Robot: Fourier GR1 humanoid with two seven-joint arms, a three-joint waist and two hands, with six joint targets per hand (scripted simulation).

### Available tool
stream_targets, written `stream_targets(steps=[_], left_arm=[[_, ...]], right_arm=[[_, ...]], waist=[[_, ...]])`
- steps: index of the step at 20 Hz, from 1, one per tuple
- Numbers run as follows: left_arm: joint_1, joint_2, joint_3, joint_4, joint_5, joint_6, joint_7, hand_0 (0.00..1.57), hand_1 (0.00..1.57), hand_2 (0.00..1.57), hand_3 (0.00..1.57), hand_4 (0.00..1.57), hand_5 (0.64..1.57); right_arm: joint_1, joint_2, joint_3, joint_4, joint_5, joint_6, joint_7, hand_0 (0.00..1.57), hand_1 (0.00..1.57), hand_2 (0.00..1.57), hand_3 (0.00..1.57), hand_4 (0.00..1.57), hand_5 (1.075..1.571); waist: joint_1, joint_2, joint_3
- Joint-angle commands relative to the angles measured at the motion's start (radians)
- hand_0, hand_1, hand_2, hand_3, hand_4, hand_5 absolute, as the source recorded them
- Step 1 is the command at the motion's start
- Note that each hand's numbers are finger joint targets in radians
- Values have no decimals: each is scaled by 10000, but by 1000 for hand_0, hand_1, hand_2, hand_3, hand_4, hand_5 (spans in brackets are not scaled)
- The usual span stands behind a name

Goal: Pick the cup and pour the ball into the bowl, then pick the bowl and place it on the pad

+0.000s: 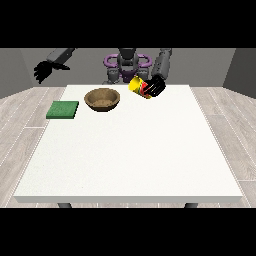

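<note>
The robot's grey body [126, 64] sits small at the far side, with purple rings at its hips. The arm at the view's right comes down and forward. Its black hand [155, 87] has fingers curled around something it holds. The arm at the view's left sticks out to the side, up high. Its black hand [43, 71] hangs in the air with fingers pointing down, loose.

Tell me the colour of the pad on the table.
Green; the pad shows in the front view, left of the bowl.
</note>
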Motion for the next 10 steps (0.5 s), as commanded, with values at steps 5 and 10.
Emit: stream_targets(steps=[5,10], left_arm=[[-753,-574,-2044,514,-3289,770,3420,1364,1364,1571,1571,1068,1568],[-293,-647,-2334,-413,-4007,73,3950,1346,1346,1571,1571,1048,1569]], right_arm=[[208,-257,-211,1324,143,38,-149,0,0,0,0,0,1557],[394,-615,-469,2004,128,221,-701,0,0,83,0,0,1554]], waist=[[766,-1135,-9],[1120,-1116,-24]])
